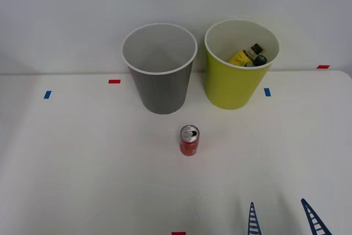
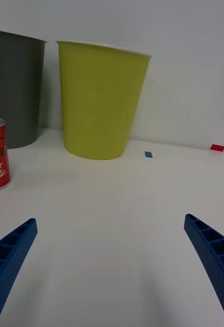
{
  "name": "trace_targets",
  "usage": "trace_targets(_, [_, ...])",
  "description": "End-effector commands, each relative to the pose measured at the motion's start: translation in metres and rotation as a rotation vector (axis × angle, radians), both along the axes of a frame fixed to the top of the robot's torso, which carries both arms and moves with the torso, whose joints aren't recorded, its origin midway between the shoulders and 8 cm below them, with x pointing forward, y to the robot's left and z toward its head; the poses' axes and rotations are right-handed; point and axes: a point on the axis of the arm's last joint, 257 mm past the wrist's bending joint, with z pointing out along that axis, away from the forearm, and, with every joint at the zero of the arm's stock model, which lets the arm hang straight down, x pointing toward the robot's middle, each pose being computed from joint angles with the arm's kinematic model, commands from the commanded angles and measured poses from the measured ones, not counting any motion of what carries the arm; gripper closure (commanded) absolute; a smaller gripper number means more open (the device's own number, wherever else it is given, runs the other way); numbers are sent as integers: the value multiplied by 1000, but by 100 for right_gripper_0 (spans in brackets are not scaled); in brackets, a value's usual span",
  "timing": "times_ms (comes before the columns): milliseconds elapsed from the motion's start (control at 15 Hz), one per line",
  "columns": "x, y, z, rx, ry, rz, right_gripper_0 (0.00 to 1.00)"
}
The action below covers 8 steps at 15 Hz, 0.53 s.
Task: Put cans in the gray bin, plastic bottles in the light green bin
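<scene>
- On the white table point(image 1: 82, 163), furthest left of the task's things in the front view, stands the gray bin point(image 1: 160, 75), upright, with nothing visible in the part of its inside that shows.
- Just in front of that bin and slightly to its right stands the red can point(image 1: 189, 140), upright, long axis vertical, silver top up, touching neither bin.
- Right of the gray bin, close beside it, the light green bin point(image 1: 234, 78) already holds the plastic bottles point(image 1: 248, 56), a yellow label and dark caps showing inside.
- At the near right edge, the right gripper point(image 1: 283, 218) hovers low over the table with its blue fingers point(image 2: 216, 255) spread wide and nothing between them.
- From the fingers the can lies forward and well to the left; by my reading the gripper must shift left to bracket it, then carry it to the gray bin directly behind.
</scene>
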Motion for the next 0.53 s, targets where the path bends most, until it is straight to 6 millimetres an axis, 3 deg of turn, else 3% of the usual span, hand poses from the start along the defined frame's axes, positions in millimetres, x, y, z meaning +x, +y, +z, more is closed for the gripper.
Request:
trace_targets(67, [0,0,0,0,0,0,0])
trace_targets(533, [0,0,0,0,0,0,0])
